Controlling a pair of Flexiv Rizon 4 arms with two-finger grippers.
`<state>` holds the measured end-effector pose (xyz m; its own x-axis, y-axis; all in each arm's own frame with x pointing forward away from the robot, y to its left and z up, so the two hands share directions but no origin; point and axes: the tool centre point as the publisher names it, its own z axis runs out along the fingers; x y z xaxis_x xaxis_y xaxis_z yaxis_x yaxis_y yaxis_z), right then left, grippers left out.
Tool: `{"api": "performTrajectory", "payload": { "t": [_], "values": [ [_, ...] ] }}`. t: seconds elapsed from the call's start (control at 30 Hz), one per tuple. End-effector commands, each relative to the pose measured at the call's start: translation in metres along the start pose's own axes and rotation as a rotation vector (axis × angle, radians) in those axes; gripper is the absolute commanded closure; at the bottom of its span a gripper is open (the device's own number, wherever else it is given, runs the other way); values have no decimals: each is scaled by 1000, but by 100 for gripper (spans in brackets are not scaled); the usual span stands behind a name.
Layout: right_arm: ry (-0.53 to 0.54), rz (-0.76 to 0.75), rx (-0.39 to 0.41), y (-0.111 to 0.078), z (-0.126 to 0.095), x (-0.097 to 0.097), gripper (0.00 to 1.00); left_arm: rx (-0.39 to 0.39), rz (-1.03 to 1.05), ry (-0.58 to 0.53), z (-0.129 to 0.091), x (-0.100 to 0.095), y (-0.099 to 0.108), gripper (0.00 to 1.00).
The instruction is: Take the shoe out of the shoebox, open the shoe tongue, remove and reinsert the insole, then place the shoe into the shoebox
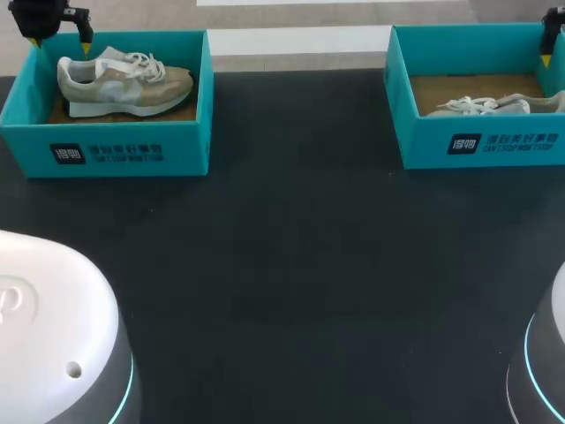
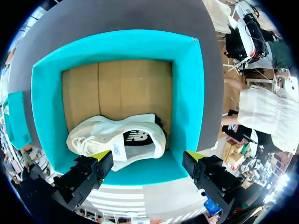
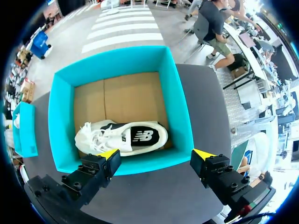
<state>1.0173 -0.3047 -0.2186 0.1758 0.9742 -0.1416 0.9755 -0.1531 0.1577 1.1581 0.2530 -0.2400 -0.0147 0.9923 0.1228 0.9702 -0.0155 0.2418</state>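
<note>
Two teal shoeboxes stand at the table's far edge. The left shoebox (image 1: 106, 146) (image 2: 187, 102) holds a beige and white shoe (image 1: 124, 79) (image 2: 121, 140) standing on its sole. My left gripper (image 1: 61, 44) (image 2: 148, 157) hovers open above that box's far left corner, over the shoe's heel end, touching nothing. The right shoebox (image 1: 481, 141) (image 3: 60, 121) holds a white shoe (image 1: 490, 105) (image 3: 124, 137), laces up, along its near wall. My right gripper (image 1: 551, 46) (image 3: 156, 155) hangs open above that box, clear of the shoe.
The dark table (image 1: 291, 265) stretches bare between the boxes and the two white robot bases (image 1: 53, 336) at the near corners. Each box has cardboard flooring (image 3: 126, 98) beside its shoe.
</note>
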Motion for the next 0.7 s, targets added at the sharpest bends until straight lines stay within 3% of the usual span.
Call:
{"api": "performTrajectory", "payload": {
  "t": [0.03,0.23,0.27,0.37,0.43,0.47,0.7],
  "values": [
    [1,1,-3,-1,0,0,0,72,-19,10,10,10,21,0],
    [1,1,-3,-1,0,0,0,114,-37,35,34,21,30,0],
    [1,1,-3,-1,0,0,0,118,-34,40,37,21,29,7],
    [1,1,-3,-1,0,0,0,126,-33,42,43,20,29,12],
    [1,1,-3,-1,0,0,0,135,-38,36,46,19,29,34],
    [1,1,-3,-1,0,0,0,136,-38,37,48,19,29,50],
    [1,1,-3,-1,0,0,0,122,14,-23,59,21,23,58]
  ]
}}
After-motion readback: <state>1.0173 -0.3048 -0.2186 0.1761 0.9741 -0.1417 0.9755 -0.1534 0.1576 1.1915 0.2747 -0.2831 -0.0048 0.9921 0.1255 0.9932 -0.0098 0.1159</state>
